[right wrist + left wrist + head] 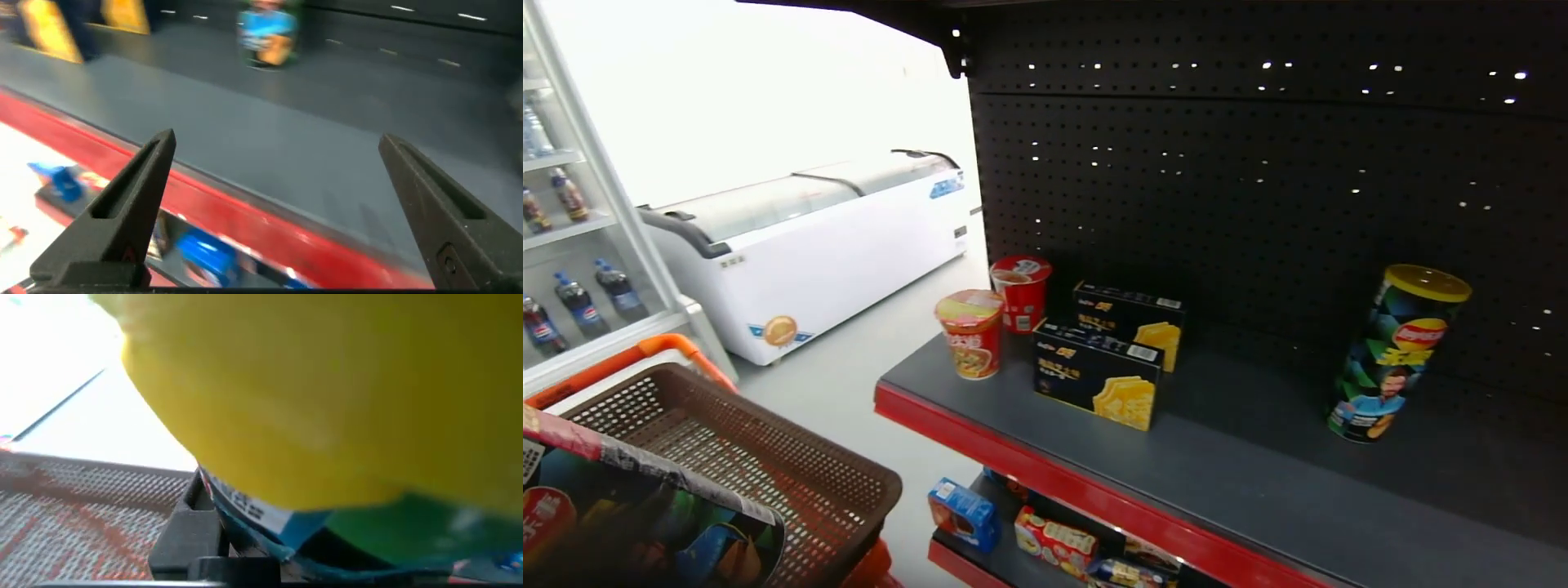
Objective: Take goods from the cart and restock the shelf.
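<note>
Because the can (645,523) hangs tilted over the near corner of the cart (792,426), at the robot's left and well apart from the shelf (1258,490), I judge the step as carry-over: stock in hand, not yet placed

Left gripper (270,554): one dark finger (184,535) lies against the can's side just under the yellow lid; the opposite finger is hidden by the can. Judged clamped on the can, near the lid end, which leaves the base free to go down first. Cart mesh shows beneath it.

Right gripper (276,139): fingers wide apart, nothing between them, held just in front of the red lip (245,208) and facing the bare deck. Probably kept open either to stay out of the way or to steady the can; cannot say which.

Shelf layout: two cups (970,333) at the left end, two boxes (1098,380) just beside them, each pair one behind the other with faces forward. Shelved can (1396,351) stands upright near the back panel, well apart to the right. Its print looks like that of the can in hand, so the likely slot is beside it, on the bare deck between it and the boxes.

Risk: a tall, narrow can tips easily, so it should be upright and seated before the grip is let go
</note>
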